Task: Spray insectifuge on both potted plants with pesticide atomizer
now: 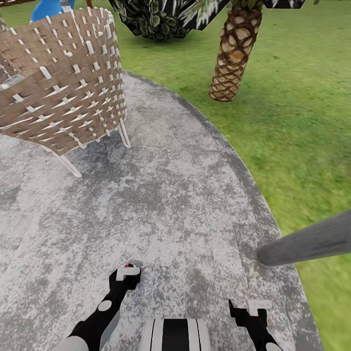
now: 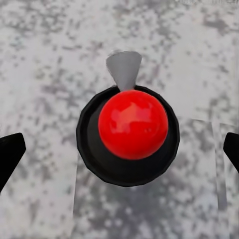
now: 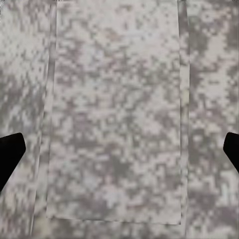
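Between the fingers of my left gripper [image 2: 119, 149] I see, end-on, a black round body with a red ball on top and a grey tapered piece; by its look this is the pesticide atomizer [image 2: 130, 134]. Both fingertips [image 2: 10, 154] stand wide at the picture's edges and do not touch it. In the head view its red top [image 1: 129, 266] peeks out at the left gripper [image 1: 126, 274], low over the grey patio [image 1: 185, 195]. My right gripper [image 1: 251, 308] [image 3: 119, 154] is open over bare paving. The potted plants are out of view.
A woven wicker chair [image 1: 58, 78] on thin white legs stands at the left on the patio. A palm trunk [image 1: 234, 53] and a dark bush [image 1: 156, 19] rise from the lawn [image 1: 302, 122]. A grey pole [image 1: 312, 241] reaches in from the right.
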Robot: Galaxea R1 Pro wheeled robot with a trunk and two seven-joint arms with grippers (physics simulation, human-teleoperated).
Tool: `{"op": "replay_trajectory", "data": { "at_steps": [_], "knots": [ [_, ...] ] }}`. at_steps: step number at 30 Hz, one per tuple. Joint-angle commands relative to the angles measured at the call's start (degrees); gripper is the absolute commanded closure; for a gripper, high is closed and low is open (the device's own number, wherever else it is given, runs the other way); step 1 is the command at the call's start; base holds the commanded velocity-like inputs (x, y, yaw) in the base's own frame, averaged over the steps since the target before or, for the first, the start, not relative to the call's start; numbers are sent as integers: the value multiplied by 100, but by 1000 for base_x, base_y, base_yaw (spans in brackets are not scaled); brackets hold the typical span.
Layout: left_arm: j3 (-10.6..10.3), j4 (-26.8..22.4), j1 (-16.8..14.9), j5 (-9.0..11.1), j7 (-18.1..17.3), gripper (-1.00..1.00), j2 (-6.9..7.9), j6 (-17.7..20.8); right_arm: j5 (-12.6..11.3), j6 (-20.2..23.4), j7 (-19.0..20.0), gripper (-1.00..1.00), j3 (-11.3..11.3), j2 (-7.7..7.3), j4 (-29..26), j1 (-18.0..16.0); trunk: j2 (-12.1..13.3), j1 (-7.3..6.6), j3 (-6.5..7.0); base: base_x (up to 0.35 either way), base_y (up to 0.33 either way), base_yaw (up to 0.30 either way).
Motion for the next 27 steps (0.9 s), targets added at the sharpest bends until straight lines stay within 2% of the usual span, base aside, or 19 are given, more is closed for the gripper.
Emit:
{"op": "replay_trajectory", "data": {
  "at_steps": [1, 27],
  "knots": [
    [-42, 6, -3, 28, 32, -100, 4, -20, -3, -17, -17, -100, 6, -1, 3, -2, -1, -1, 4, 0, 0, 0],
    [-42, 11, -3, 28, 32, -100, 3, -20, -3, -17, -8, -100, 6, -1, 3, -2, -1, -1, 68, 0, 0, 0]
  ]
}}
